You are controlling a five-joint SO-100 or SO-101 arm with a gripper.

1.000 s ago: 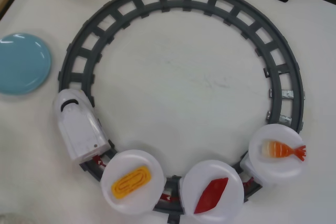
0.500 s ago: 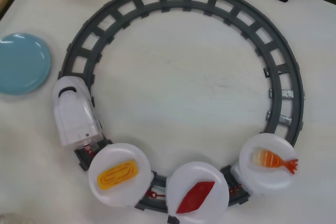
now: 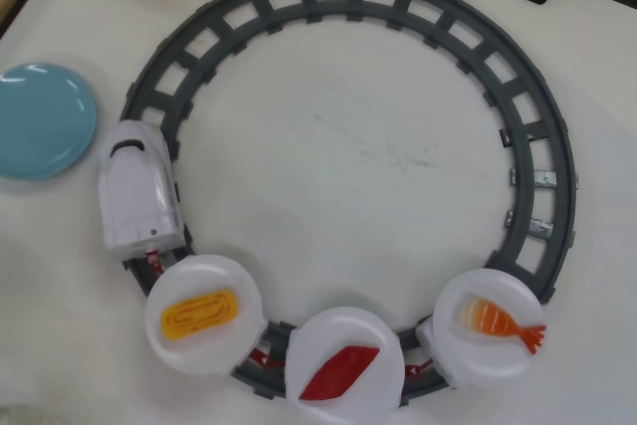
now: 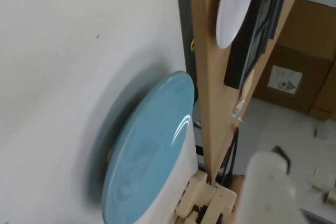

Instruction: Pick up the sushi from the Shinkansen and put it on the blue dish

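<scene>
Sushi point(image 3: 339, 373) sits on the middle white plate point(image 3: 344, 333), near edge of the overhead view, on the car behind the egg piece point(image 3: 199, 312). Shrimp piece point(image 3: 500, 321) rides the last car, to the right. Shinkansen point(image 3: 138, 199) is at the left of the track loop point(image 3: 398, 2), nose toward the far side, just beside the blue dish point(image 3: 45, 121).

The dish sits outside the loop on the counter point(image 3: 348, 166), left of the track, so I judge the drop-off is a short carry from the train's left-hand pass. It's empty; nothing delivered yet.

The plates are each fixed on a car, so the target only stays reachable along the rail.

Wrist view is on its side: blue dish point(image 4: 149, 150) close up and edge-on, part of the gripper blurred at the bottom right. I read that as the arm parked low beside the dish. Gripper: only partly visible in the wrist view, can't tell whether it's spread or pressed together.

Next I'd need to time a descent onto the red topping.
</scene>
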